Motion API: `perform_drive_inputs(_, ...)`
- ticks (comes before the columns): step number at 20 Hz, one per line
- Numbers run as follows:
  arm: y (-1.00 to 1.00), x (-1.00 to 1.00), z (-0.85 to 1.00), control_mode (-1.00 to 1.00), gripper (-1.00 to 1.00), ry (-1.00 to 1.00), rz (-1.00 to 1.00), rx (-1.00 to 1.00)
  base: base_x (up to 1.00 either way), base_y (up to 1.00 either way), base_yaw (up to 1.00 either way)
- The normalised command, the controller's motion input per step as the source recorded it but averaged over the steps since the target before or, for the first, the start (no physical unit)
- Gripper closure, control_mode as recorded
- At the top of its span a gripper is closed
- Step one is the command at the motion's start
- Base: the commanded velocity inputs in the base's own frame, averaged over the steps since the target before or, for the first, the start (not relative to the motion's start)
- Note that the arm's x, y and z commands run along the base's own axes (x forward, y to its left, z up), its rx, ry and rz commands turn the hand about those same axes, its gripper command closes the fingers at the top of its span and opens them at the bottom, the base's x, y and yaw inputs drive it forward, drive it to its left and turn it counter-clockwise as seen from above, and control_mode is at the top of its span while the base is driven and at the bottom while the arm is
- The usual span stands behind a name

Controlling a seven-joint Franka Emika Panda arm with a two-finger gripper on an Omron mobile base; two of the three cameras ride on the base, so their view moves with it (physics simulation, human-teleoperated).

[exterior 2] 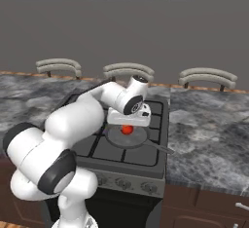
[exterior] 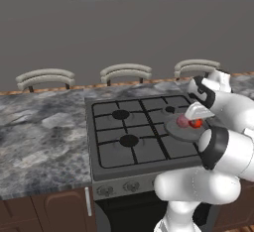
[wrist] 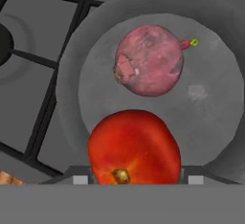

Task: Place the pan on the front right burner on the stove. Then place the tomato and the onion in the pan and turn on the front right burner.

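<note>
Over the stove's (exterior: 149, 132) front right burner sits the pan (wrist: 210, 122), with the onion (wrist: 148, 60) lying in it and the tomato held just above it. Gripper (exterior 2: 127, 123) hovers just above, jaws partly open, holding the tomato (between its tips, as far as I can tell). Both balls look smooth and roll-prone; the remaining hold is probably a knob, small and stiff, pinched across its rim.
</note>
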Motion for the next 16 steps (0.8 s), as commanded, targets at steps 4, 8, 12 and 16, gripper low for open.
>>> perform_drive_inputs(4,-0.16,0.15,-0.43,-1.0,1.0,0.0,0.0,0.0,0.0,0.0,0.0)
perform_drive_inputs(8,-0.04,0.21,-0.33,-1.0,1.0,0.0,0.0,0.0,0.0,0.0,0.0)
perform_drive_inputs(12,0.0,0.16,-0.07,-1.0,1.0,0.0,0.0,0.0,0.0,0.0,0.0)
perform_drive_inputs(16,0.0,0.16,-0.09,-1.0,1.0,0.0,0.0,0.0,0.0,0.0,0.0)
